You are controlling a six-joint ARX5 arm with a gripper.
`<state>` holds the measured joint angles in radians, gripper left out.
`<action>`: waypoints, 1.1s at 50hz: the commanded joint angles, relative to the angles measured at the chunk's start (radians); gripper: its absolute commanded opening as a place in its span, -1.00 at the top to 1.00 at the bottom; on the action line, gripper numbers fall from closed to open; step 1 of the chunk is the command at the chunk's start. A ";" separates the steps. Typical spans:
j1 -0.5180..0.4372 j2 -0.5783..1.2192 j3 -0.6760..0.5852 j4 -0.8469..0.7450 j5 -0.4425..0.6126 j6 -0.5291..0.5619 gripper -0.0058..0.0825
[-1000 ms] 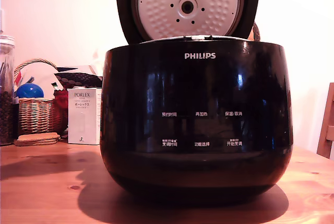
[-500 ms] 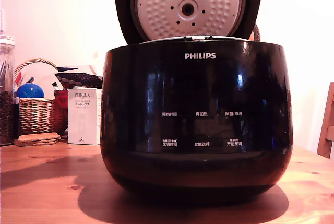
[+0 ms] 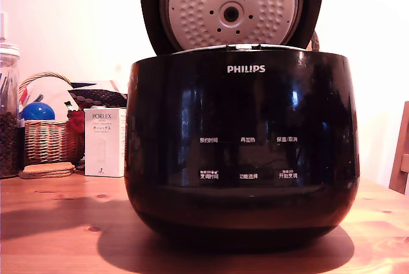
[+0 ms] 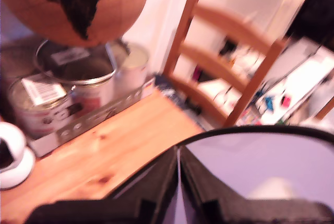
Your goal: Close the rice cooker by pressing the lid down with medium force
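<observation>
The rice cooker [image 3: 239,152] stands on the wooden worktop [image 3: 51,229], its PHILIPS logo facing the exterior camera. Its lid [image 3: 231,7] is raised behind the body, tipped slightly forward, so the white dimpled inner plate [image 3: 192,12] and its grey central knob face outward. In the wrist view the gripper [image 4: 178,182] shows only as dark blurred shapes meeting at a thin seam, pressed close above the lid's glossy curved back [image 4: 250,161]; the jaws look closed with nothing between them, though the blur leaves some doubt.

The lid is likely stiff and hinged, probably sprung, so it should swing as one piece and latch under a firm push. Its shell is smooth and slippery; pressing flat near the front edge, away from the hinge, seems safest. The heavy body should stay put.

Beside the cooker, on the exterior view's left, sit a white PORLEX box [image 3: 104,142], a wicker basket [image 3: 48,140] and a glass jar [image 3: 7,111]. A wooden chair [image 4: 224,62] and a globe [image 4: 86,4] stand beyond the cooker.
</observation>
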<state>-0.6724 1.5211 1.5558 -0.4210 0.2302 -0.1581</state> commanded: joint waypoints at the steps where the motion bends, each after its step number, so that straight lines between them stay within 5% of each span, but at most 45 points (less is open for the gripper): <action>1: -0.019 0.024 -0.063 0.024 -0.005 -0.025 0.92; 28: -0.154 -0.011 -0.175 0.193 -0.175 -0.026 0.92; 55: -0.157 -0.045 -0.348 0.325 -0.284 -0.031 0.92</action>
<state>-0.8253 1.4719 1.2621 -0.1017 -0.0372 -0.1913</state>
